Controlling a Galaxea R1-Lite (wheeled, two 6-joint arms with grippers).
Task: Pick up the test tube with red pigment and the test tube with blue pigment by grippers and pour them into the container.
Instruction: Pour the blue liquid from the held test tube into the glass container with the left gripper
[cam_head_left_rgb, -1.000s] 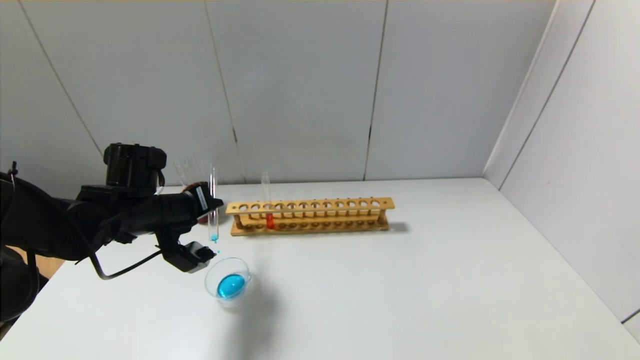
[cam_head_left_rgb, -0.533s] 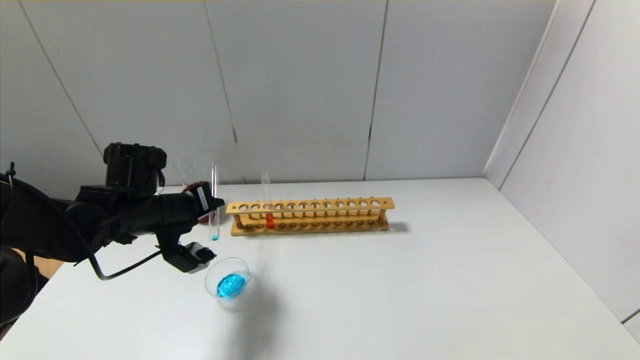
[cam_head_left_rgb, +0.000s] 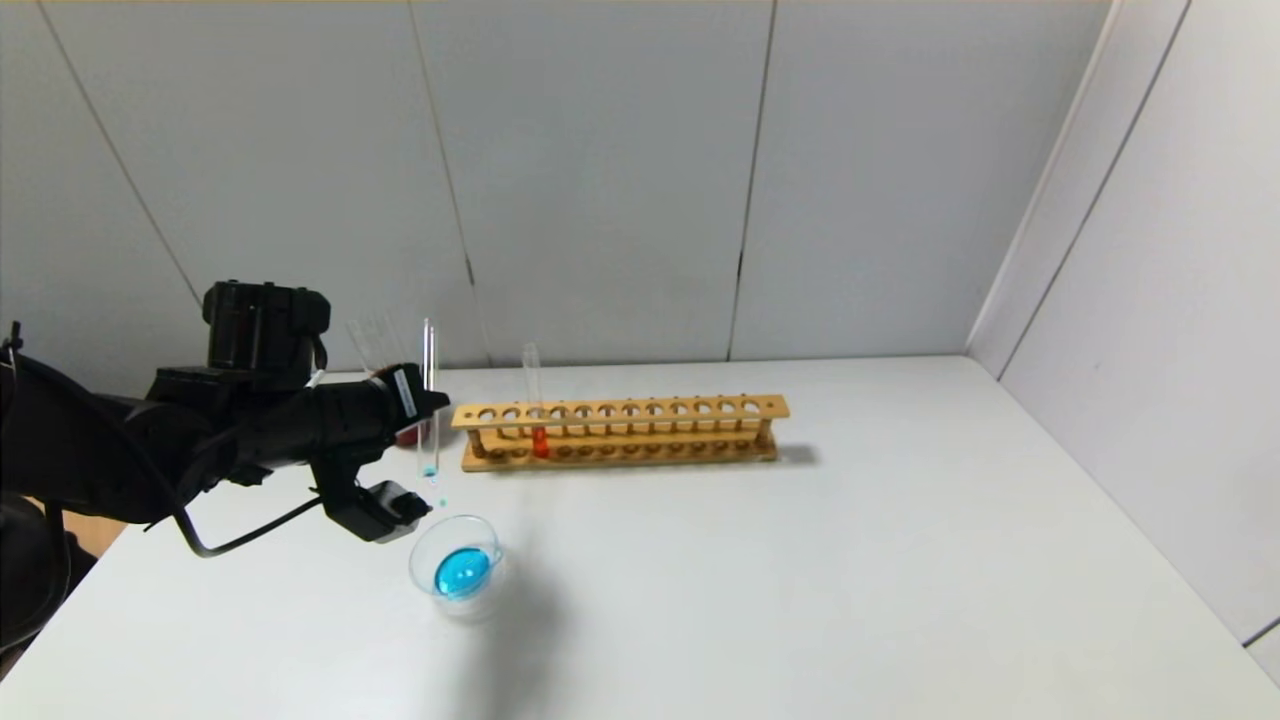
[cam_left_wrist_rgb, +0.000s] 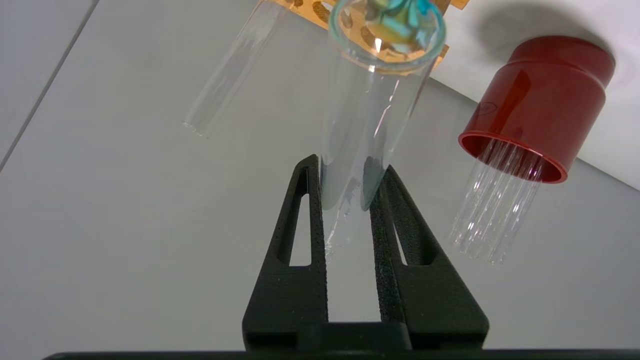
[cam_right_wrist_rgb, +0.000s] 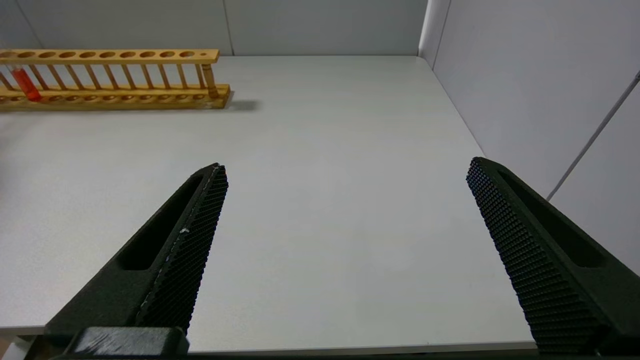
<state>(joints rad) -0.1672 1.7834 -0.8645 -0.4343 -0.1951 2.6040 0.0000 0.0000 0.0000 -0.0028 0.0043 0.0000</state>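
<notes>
Head view: left gripper (cam_head_left_rgb: 425, 402) sits above the white table (cam_head_left_rgb: 800, 560) near its left edge, fingers clamped on the test tube with blue pigment (cam_head_left_rgb: 429, 400), which is upside down w/ only a trace of teal at its open mouth; a small teal drop hangs in the air just below it. The glass beaker (cam_head_left_rgb: 456, 566) is on the table below and slightly in front of the tube, w/ a pool of blue liquid in its bottom. Wooden rack (cam_head_left_rgb: 620, 432) stands farther back, just right of the held tube; the test tube with red pigment (cam_head_left_rgb: 535, 405) is upright in one of its left holes, orange-red liquid at the bottom. Dark red cup (cam_head_left_rgb: 400, 400) is mostly hidden behind the gripper, clear tubes sticking out of it. Left wrist view: both black fingers (cam_left_wrist_rgb: 300, 215) press the blue tube's (cam_left_wrist_rgb: 370, 115) glass from either side, teal residue showing at its far end; red cup (cam_left_wrist_rgb: 535, 107) w/ a bundle of colourless tubes (cam_left_wrist_rgb: 492, 210) is near, and one more clear tube (cam_left_wrist_rgb: 235, 70) is beside the held one. Right wrist view: right gripper (cam_right_wrist_rgb: 345, 170) hangs over the table's near right part, fingers wide apart, holding nothing, well apart from the rack (cam_right_wrist_rgb: 115, 80); red tube (cam_right_wrist_rgb: 24, 82) shows at the rack's far end.
</notes>
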